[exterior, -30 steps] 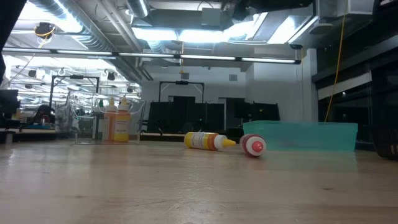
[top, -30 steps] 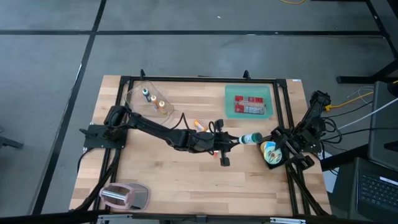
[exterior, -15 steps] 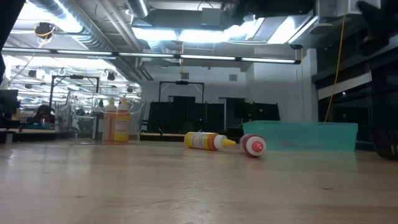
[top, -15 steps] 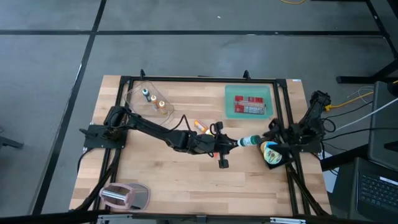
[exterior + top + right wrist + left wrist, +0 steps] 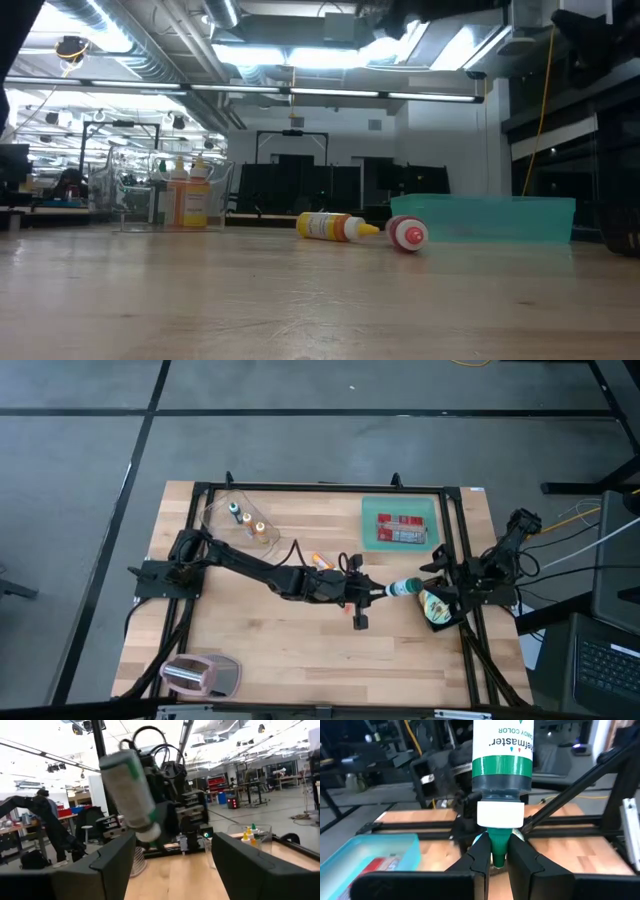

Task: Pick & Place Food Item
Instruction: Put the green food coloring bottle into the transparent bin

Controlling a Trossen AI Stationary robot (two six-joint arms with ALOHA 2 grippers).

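Left claw [image 5: 375, 590] grips the green-banded bottle [image 5: 404, 587] by its nozzle above the tabletop [image 5: 300, 640] — right claw [image 5: 436, 573] alongside, fingers spread wide

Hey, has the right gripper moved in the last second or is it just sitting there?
Yes. In the high view the right gripper has shifted toward the teal tray, nearer the green-capped bottle.

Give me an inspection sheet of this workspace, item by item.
Surface: wooden table, bare in the middle.
Job's things: green-capped food colour bottle; teal bin with a red pack.
Clutter: yellow bottle and red-capped bottle lying down; clear container with small bottles; wire scrubber.
Grippers: left tool shut on the bottle's tip; right tool open, facing it.
Cables: yellow cable off-table.
Surroundings: workshop, laptop.
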